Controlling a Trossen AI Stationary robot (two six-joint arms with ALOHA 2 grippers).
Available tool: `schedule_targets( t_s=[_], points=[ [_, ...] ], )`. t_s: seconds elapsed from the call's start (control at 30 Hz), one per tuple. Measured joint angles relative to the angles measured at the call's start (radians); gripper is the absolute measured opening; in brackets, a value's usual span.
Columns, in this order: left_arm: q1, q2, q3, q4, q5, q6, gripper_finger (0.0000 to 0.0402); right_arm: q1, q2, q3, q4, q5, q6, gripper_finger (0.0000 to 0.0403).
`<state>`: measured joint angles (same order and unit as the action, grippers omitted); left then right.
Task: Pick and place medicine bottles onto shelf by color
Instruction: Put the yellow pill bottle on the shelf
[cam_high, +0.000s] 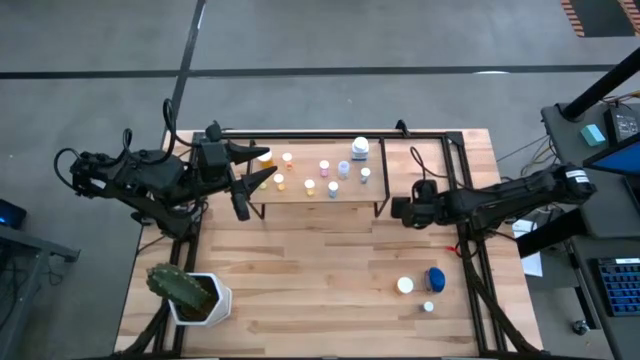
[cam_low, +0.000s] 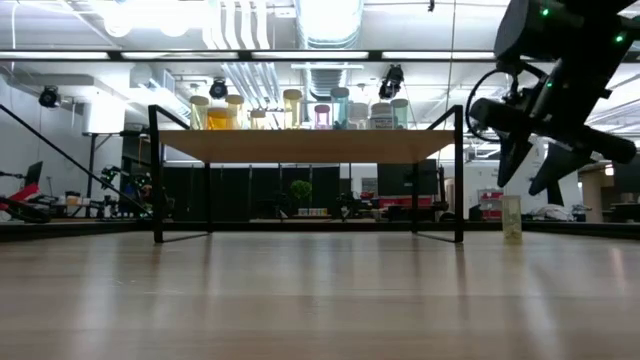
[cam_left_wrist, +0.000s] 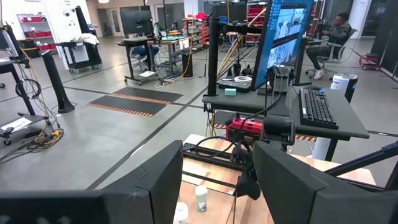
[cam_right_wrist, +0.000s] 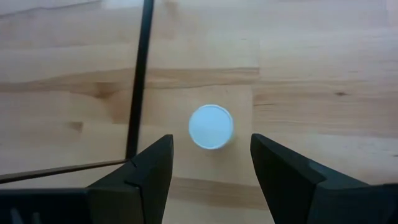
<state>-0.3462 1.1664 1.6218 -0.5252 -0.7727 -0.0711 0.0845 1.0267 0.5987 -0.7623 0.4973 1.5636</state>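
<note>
Hovering above a white-capped bottle (cam_right_wrist: 211, 126) on the table just off the shelf's (cam_high: 350, 187) right end, your right gripper (cam_right_wrist: 211, 171) has its fingers spread, grasping nothing | left gripper (cam_high: 262, 167) released at the shelf's left end; ten bottles (cam_high: 324, 166) stand on the shelf | three more (cam_high: 420, 286) wait near the table's front right

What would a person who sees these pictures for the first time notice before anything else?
First, the shelf near the table's far edge, with small medicine bottles in a row on top. Next, the right gripper, open and pointing down over one white-capped bottle standing on the table beside the shelf's right leg. The left gripper is open at the shelf's left end, and a potted cactus stands at the near left corner.
</note>
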Motion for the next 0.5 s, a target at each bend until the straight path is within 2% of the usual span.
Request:
schedule_targets(
  t_s=[0.5],
  points=[
    [0.0, 0.0, 0.0, 0.001, -0.001, 0.0, 0.018, -0.002, 0.131, 0.0, 0.026, 0.053, 0.015, 0.0205]
  ],
)
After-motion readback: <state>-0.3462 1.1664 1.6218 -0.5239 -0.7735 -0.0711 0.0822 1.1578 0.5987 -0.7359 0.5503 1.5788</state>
